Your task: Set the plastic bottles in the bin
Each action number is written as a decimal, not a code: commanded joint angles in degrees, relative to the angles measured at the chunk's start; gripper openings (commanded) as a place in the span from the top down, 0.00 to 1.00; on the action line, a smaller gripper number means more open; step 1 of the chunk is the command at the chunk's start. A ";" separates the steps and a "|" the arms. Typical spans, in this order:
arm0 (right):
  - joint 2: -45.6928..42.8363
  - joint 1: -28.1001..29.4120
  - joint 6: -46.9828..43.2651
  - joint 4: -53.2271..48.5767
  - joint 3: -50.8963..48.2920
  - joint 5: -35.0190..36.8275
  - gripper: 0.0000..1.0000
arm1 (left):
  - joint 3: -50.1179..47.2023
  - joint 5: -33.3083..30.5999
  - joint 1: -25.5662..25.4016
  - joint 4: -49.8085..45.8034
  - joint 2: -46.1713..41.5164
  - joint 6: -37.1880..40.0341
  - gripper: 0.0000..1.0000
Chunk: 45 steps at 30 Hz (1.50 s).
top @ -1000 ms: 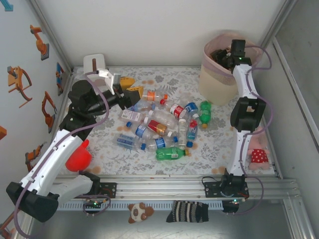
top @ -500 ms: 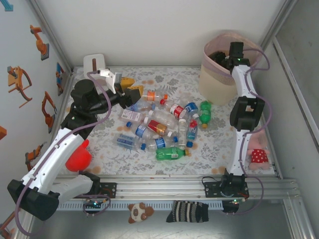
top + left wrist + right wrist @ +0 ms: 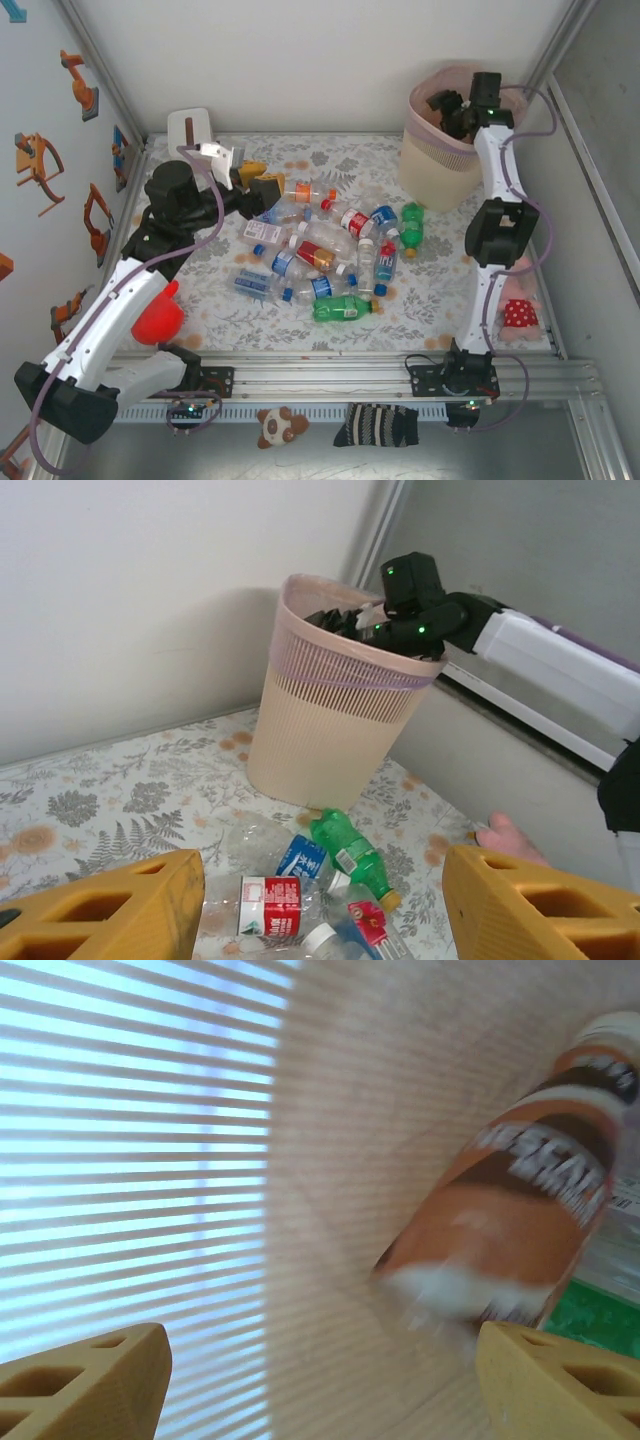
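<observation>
Several plastic bottles (image 3: 320, 255) lie in a heap in the middle of the flowered table, clear ones with red and blue labels and a green one (image 3: 342, 308). My left gripper (image 3: 258, 178) hovers at the heap's far left edge, open and empty. In the left wrist view its yellow fingers (image 3: 110, 905) stand wide apart above a red-labelled bottle (image 3: 268, 905) and a green bottle (image 3: 350, 852). The beige-pink bin (image 3: 440, 150) stands at the far right. My right gripper (image 3: 455, 108) is inside its mouth, open. A blurred brown-labelled bottle (image 3: 520, 1230) lies loose against the bin's slatted wall (image 3: 350, 1160).
A white tissue box (image 3: 189, 128) stands at the far left corner. A red object (image 3: 158, 318) lies by the left arm and a pink plush toy (image 3: 517, 305) beside the right arm. Walls close in the table on three sides.
The right gripper's jaws have spread apart and it has shifted slightly right over the bin, with the brown-labelled bottle now free of them. The left gripper has barely moved.
</observation>
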 commanded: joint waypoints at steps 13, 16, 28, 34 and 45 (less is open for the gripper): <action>-12.73 -0.60 -6.64 -4.86 2.18 4.64 0.21 | -1.87 -3.66 -0.13 -3.49 -2.01 -2.72 0.37; -15.06 -0.59 -7.54 -5.07 0.68 4.56 0.21 | -2.14 -7.78 -0.09 -6.47 -1.65 -5.25 0.38; -28.39 -0.59 -11.89 -4.53 -11.31 7.62 0.21 | -5.74 -29.83 0.28 -25.95 0.73 -25.32 0.32; -33.38 -0.58 -12.56 -3.83 -17.56 8.36 0.22 | -7.25 -39.55 1.04 -39.02 3.31 -43.06 0.35; -38.10 -0.56 -13.41 -3.44 -24.30 9.43 0.22 | -10.44 -32.95 4.42 -47.29 8.75 -62.82 0.29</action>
